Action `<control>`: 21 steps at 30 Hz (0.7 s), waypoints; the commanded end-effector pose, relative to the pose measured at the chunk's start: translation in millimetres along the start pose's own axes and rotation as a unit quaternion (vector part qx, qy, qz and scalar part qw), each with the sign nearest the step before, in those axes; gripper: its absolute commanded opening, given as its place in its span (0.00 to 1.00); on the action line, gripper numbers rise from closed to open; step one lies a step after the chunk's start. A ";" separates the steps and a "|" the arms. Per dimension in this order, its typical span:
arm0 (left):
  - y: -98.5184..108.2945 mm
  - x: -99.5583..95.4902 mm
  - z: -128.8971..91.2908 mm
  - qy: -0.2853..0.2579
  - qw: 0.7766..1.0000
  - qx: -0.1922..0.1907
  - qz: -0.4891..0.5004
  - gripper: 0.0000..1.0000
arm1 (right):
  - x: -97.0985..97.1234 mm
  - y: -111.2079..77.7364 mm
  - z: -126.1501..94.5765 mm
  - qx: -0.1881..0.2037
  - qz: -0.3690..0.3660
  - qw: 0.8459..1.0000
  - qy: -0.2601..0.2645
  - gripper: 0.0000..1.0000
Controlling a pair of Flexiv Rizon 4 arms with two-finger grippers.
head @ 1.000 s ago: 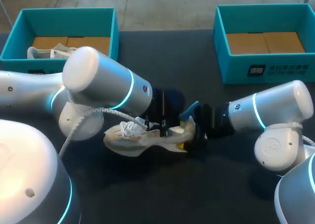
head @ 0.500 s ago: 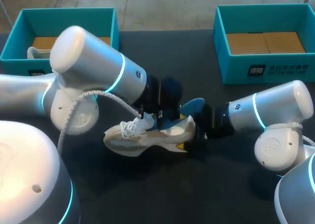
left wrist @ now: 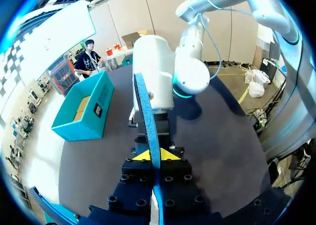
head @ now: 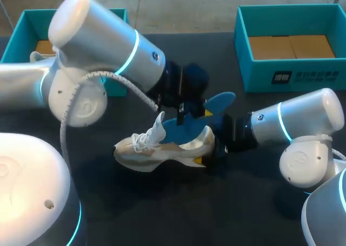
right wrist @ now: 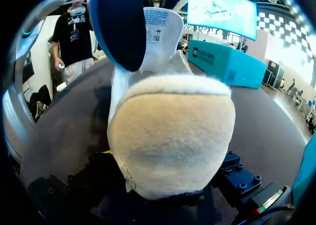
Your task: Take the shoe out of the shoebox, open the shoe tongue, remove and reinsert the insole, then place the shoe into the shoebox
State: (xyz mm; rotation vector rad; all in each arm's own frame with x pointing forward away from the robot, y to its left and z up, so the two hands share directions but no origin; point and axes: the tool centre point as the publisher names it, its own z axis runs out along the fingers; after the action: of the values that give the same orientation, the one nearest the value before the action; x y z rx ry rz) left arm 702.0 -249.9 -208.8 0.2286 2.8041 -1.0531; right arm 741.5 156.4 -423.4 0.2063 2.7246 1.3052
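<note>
A white and beige shoe (head: 162, 151) stands upright on the dark table, toe to the left, tongue raised. My left gripper (head: 186, 112) hangs above its opening, shut on the blue insole (head: 211, 108), which slants up out of the shoe toward the right. In the left wrist view the insole (left wrist: 148, 116) runs edge-on between the yellow tips of the left gripper (left wrist: 153, 155). My right gripper (head: 213, 151) clasps the shoe's heel from both sides. The heel (right wrist: 173, 136) fills the right wrist view, with the insole (right wrist: 118, 27) rising behind it.
A teal shoebox (head: 32, 12) at the back left holds a second white shoe (head: 35, 57), mostly hidden by my left arm. Another teal shoebox (head: 292, 75) at the back right shows only its cardboard floor.
My left gripper rose and moved right, drawing the blue insole up out of the shoe. The tongue lifted with it. The shoe and the right arm stayed put.
</note>
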 end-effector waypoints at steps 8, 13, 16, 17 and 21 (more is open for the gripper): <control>-14.4 2.3 -31.3 0.000 1.000 0.005 0.001 0.00 | 2.0 0.3 1.3 0.003 0.000 1.000 -0.002 0.00; -14.4 2.3 -31.3 0.000 1.000 0.005 0.001 0.00 | 2.0 0.3 1.3 0.003 0.000 1.000 -0.002 0.00; -14.4 2.3 -31.3 0.000 1.000 0.005 0.001 0.00 | 2.0 0.3 1.3 0.003 0.000 1.000 -0.002 0.00; -14.4 2.3 -31.3 0.000 1.000 0.005 0.001 0.00 | 2.0 0.3 1.3 0.003 0.000 1.000 -0.002 0.00; -14.4 2.3 -31.3 0.000 1.000 0.005 0.001 0.00 | 2.0 0.3 1.3 0.003 0.000 1.000 -0.002 0.00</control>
State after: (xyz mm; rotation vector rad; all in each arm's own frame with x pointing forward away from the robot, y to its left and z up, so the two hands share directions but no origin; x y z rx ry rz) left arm 695.6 -241.9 -176.5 0.2315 2.7990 -1.0672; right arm 741.5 156.4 -423.4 0.2063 2.7246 1.3052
